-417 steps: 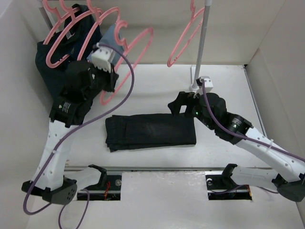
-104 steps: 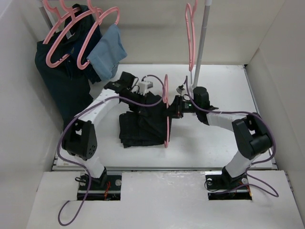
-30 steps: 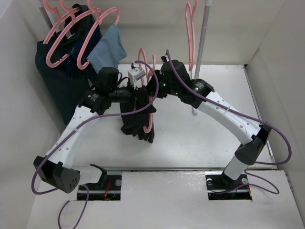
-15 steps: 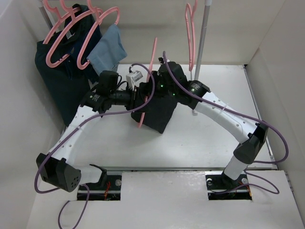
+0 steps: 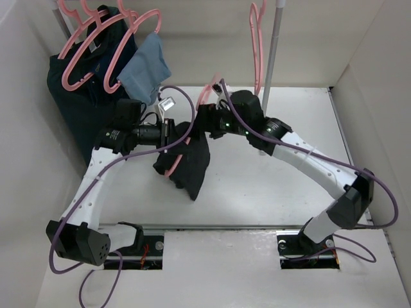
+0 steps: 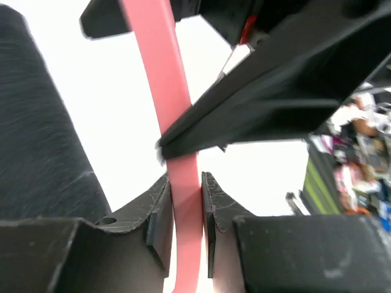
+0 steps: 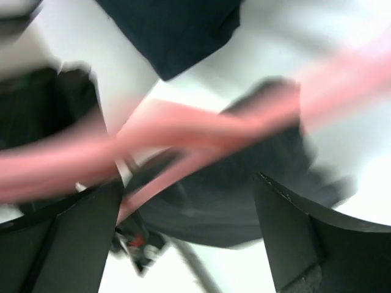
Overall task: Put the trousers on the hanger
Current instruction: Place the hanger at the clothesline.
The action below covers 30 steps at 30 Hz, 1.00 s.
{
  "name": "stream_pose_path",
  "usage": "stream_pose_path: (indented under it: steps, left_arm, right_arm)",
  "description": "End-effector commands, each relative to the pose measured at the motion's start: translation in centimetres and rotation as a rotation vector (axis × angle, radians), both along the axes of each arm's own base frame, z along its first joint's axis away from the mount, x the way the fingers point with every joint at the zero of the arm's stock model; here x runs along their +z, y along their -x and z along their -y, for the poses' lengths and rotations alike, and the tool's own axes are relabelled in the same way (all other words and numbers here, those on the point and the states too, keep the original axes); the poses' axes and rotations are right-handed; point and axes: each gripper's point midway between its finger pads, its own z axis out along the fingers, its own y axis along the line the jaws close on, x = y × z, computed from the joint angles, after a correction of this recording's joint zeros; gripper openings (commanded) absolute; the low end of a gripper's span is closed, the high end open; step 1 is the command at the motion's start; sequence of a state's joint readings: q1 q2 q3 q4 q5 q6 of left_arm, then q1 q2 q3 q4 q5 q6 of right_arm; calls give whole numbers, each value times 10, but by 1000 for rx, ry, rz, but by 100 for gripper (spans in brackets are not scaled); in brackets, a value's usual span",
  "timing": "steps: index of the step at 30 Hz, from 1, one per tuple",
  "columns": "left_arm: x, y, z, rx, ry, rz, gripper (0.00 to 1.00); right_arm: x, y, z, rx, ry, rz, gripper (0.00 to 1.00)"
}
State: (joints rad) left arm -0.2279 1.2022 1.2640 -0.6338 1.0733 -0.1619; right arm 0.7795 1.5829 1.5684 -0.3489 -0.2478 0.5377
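Observation:
The black trousers [image 5: 190, 163] hang folded over the lower bar of a pink hanger [image 5: 169, 168], lifted above the table's middle left. The hanger's upper part [image 5: 207, 96] rises by the right arm. My left gripper [image 5: 171, 126] is shut on the hanger's pink bar [image 6: 186, 201], with black trouser fabric [image 6: 36, 152] to its left. My right gripper [image 5: 203, 119] sits right beside it, at the hanger's top. In the right wrist view its fingers [image 7: 67, 244] stand wide apart, the blurred pink hanger [image 7: 183, 131] crosses in front, and black fabric [image 7: 174, 30] lies beyond.
At the back left, pink hangers carry a dark navy garment [image 5: 80, 96] and a light-blue cloth [image 5: 145, 72]. A grey rail pole [image 5: 271, 58] stands at the back centre with a bare pink hanger [image 5: 257, 38] beside it. White walls close in on both sides.
The hanger with the trousers has swung down, now tilted. My left gripper came down and rightward; the right gripper moved leftward and stays at the hanger's top.

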Motion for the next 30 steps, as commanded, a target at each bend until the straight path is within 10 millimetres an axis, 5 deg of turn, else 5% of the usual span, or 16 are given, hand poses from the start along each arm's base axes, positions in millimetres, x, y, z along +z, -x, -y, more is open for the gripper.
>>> stream_pose_path:
  steps: [1,3,4,6,7,8,15,19,25,30]
  left_arm:
    - [44,13,-11,-80,108,162,0]
    - [36,21,-12,-117,122,90,0]
    - [30,19,-15,-130,114,115,0]
    - [24,28,-17,-152,107,97,0]
    - [22,29,-17,-160,103,111,0]
    - [23,30,-17,-170,109,125,0]
    - [30,25,-15,-134,161,117,0]
    - [44,30,-13,-157,210,130,0]
    - [49,33,-13,-162,222,129,0]
    - [53,34,-12,-164,242,141,0]
  right_arm:
    - [3,13,46,64,144,251,90]
    - [-17,26,53,129,169,304,92]
    - [5,32,56,138,114,414,93]
    - [3,38,62,183,127,558,100]
    - [-19,41,66,209,155,578,100]
    - [-12,41,69,215,164,680,100]
    - [-31,66,66,326,98,634,100]
    - [-55,59,49,353,65,577,100]
    - [-46,25,17,327,-88,609,100]
    - [-43,22,-7,410,-161,585,96]
